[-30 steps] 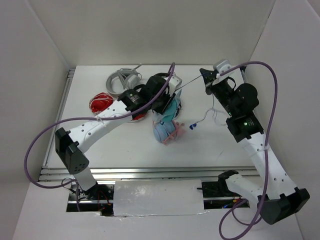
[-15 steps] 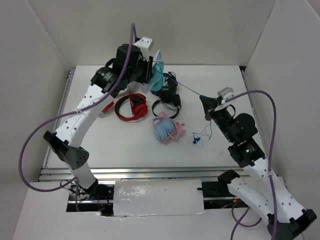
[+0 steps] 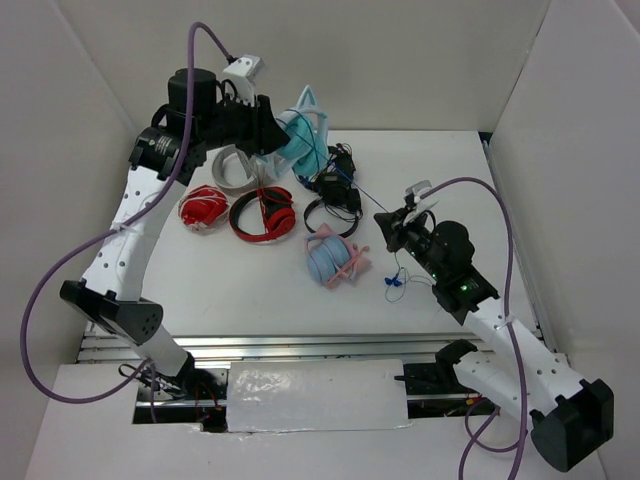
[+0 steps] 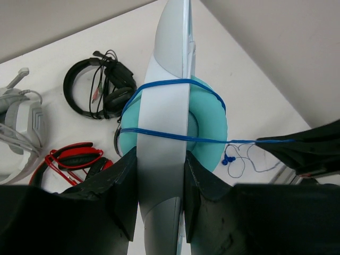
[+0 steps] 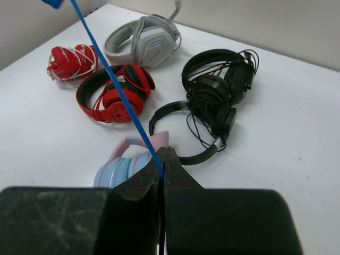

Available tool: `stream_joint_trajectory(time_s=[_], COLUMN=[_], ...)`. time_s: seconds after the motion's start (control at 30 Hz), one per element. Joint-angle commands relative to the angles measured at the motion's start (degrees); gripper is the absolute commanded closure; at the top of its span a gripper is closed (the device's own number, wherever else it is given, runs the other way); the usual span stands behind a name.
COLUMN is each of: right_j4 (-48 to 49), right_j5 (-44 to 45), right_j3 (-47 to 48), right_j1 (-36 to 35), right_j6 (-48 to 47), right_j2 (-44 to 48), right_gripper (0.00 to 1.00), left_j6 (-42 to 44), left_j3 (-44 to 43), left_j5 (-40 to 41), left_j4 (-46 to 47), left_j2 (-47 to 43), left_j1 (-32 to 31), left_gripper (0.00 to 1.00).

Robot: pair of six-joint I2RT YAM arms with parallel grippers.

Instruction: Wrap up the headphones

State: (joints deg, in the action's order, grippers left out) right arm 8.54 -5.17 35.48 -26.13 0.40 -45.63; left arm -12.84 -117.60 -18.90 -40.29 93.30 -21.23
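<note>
The teal headphones (image 3: 298,140) with cat ears hang in the air above the back of the table. My left gripper (image 3: 268,132) is shut on their pale headband (image 4: 162,122), which fills the gap between the fingers (image 4: 119,186). The thin blue cable (image 4: 202,141) crosses the headband twice and runs taut to the right. My right gripper (image 3: 386,226) is shut on that cable (image 5: 114,85), pinched at the tips (image 5: 163,153). The cable's loose end with the blue plug (image 3: 393,282) lies on the table below the right gripper.
On the table lie light-blue headphones with a pink band (image 3: 335,258), red-and-black headphones (image 3: 265,213), a red wrapped set (image 3: 203,207), a grey-white headset (image 3: 235,165) and black headphones (image 3: 335,195). White walls enclose the back and both sides.
My left arm has carried the teal headphones up and to the back left. My right gripper has come forward and left with the cable, which stays stretched between them.
</note>
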Motion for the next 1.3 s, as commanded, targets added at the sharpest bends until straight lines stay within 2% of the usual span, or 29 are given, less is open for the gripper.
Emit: stream_joint_trajectory(time_s=[0.0, 0.1, 0.13, 0.2, 0.33, 0.43, 0.63, 0.77, 0.83, 0.93, 1.0, 1.1, 1.13, 1.27], right_j4=[7.4, 6.8, 4.1, 2.0, -1.9, -5.8, -8.1, -9.2, -9.1, -8.8, -6.9, -5.7, -5.7, -2.7], right_j5=[-0.8, 2.5, 5.0, 7.3, 7.0, 7.7, 6.8, 1.3, -5.2, -10.5, -10.5, -7.1, -7.3, -15.7], right_j3=[-1.0, 4.4, 10.0, 15.1, 27.5, 34.4, 38.7, 36.2, 32.6, 24.9, 17.5, 10.4, 9.2, 2.1], right_j1=[0.0, 1.6, 2.2, 3.7, 8.8, 10.4, 15.8, 17.1, 16.8, 14.4, 12.3, 10.8, 10.7, 8.6], right_j6=[3.5, 2.9, 2.9, 2.8, 3.5, 3.6, 3.4, 4.4, 4.4, 5.2, 7.1, 8.7, 9.1, 10.5], right_j2=[-1.0, -2.4, -2.9, -4.6, -7.7, -10.7, -12.2, -8.8, -6.7, -0.7, 4.8, 8.9, 9.1, 8.6], right_gripper=[1.00, 1.00, 1.00, 1.00, 1.00, 1.00, 1.00, 1.00, 1.00, 1.00, 1.00, 1.00, 1.00, 1.00], left_j6=[-0.8, 1.2, 1.4, 2.3, 2.4, 3.1, 3.4, 1.1, 0.0, -2.4, -3.8, -5.0, -5.9, -8.3], left_j3=[-0.3, 2.2, 3.3, 7.5, 20.2, 24.2, 28.2, 25.6, 23.3, 19.2, 15.0, 8.5, 7.0, 0.5], left_j5=[-8.4, -4.2, -4.0, -3.4, 2.2, 5.0, 8.3, 13.7, 14.6, 14.8, 9.6, -2.1, -3.9, -9.6], left_j4=[8.4, 7.6, 7.6, 8.2, 12.9, 14.9, 15.4, 13.8, 13.4, 13.5, 13.7, 12.8, 12.3, 10.1], left_j2=[-3.6, -4.1, -4.3, -5.1, -9.0, -11.5, -14.2, -11.8, -9.9, -7.6, -6.5, -3.0, -2.4, -0.4], left_j1=[1.5, -0.1, -0.6, -1.2, -3.4, -4.4, -4.6, -4.6, -4.0, -2.1, 0.9, 5.0, 5.5, 8.6], left_gripper=[1.00, 1.00, 1.00, 1.00, 1.00, 1.00, 1.00, 1.00, 1.00, 1.00, 1.00, 1.00, 1.00, 1.00])
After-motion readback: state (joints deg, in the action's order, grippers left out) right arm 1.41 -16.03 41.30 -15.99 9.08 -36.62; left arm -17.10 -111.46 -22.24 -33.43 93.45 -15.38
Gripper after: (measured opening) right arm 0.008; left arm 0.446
